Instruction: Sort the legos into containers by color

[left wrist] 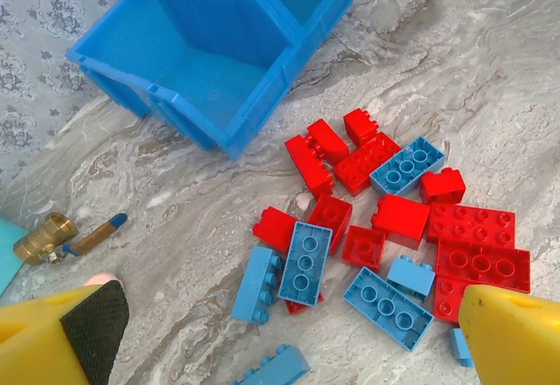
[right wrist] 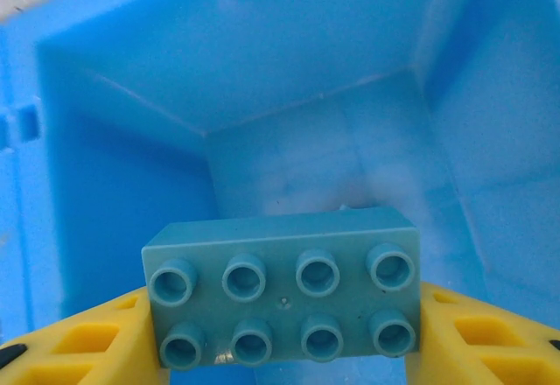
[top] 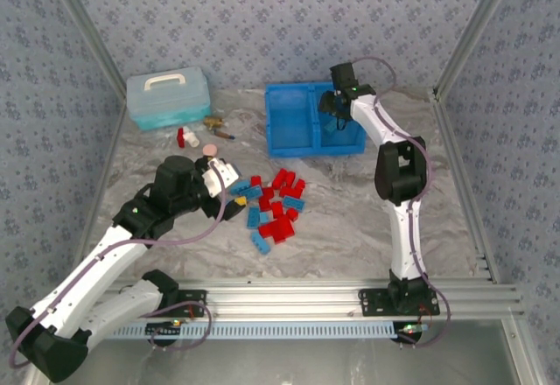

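Over the right compartment [right wrist: 289, 166] of the blue bin [top: 302, 149], pinching a light blue lego [right wrist: 280, 293] with right gripper [right wrist: 282, 337]; just in front of that bin, hovering left gripper [left wrist: 297, 341], spread wide, over loose legos [top: 276, 210].

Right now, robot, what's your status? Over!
Left gripper open above the lego pile. Right gripper shut on a light blue brick, over the right compartment of the bin. Under the brick, another light blue one on the bin floor.
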`<action>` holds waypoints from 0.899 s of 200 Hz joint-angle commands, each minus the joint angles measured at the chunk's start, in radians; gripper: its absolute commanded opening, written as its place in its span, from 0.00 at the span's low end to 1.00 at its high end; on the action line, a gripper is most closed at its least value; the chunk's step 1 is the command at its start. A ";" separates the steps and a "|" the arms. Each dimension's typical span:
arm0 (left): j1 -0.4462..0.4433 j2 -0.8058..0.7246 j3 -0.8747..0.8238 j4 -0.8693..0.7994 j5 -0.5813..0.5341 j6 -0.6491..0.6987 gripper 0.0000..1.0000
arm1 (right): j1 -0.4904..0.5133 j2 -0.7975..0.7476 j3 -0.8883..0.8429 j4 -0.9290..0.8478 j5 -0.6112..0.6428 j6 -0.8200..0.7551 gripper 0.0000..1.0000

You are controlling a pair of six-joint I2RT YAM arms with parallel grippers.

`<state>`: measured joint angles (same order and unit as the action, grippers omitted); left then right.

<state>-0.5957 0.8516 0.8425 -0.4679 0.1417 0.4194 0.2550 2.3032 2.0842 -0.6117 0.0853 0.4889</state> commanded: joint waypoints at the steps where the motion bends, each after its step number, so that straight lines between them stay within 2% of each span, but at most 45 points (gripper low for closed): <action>1: 0.007 -0.016 -0.001 0.017 0.010 0.013 0.99 | -0.001 -0.006 0.054 -0.053 -0.009 0.052 0.63; 37: 0.007 -0.007 -0.004 0.020 0.020 0.010 0.99 | -0.002 -0.057 0.058 -0.063 -0.023 0.040 0.76; 76: 0.007 0.003 -0.005 0.027 0.023 0.003 0.99 | -0.002 -0.152 0.045 -0.059 -0.040 0.021 0.80; 95: 0.007 0.008 -0.003 0.051 -0.009 -0.051 0.99 | 0.006 -0.232 -0.004 -0.048 -0.063 0.003 0.80; 108: 0.006 0.023 0.029 0.069 -0.067 -0.168 0.99 | 0.025 -0.306 -0.087 -0.012 -0.080 -0.017 0.81; 126: -0.003 0.068 0.088 0.066 -0.179 -0.453 0.99 | 0.063 -0.449 -0.270 0.094 -0.119 -0.057 0.83; 155: -0.003 0.173 0.159 -0.083 -0.321 -0.811 0.99 | 0.156 -0.705 -0.559 0.188 -0.111 -0.161 0.87; 166: -0.003 0.207 0.156 -0.131 -0.369 -0.915 0.99 | 0.200 -0.806 -0.667 0.222 -0.097 -0.191 0.92; 180: -0.003 0.241 0.123 -0.120 -0.356 -0.997 0.99 | 0.256 -0.915 -0.784 0.253 -0.089 -0.226 0.96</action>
<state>-0.5964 1.0439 0.9745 -0.4984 -0.1223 -0.2714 0.4389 1.5410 1.4635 -0.4355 -0.0093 0.3656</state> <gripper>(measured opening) 0.993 0.926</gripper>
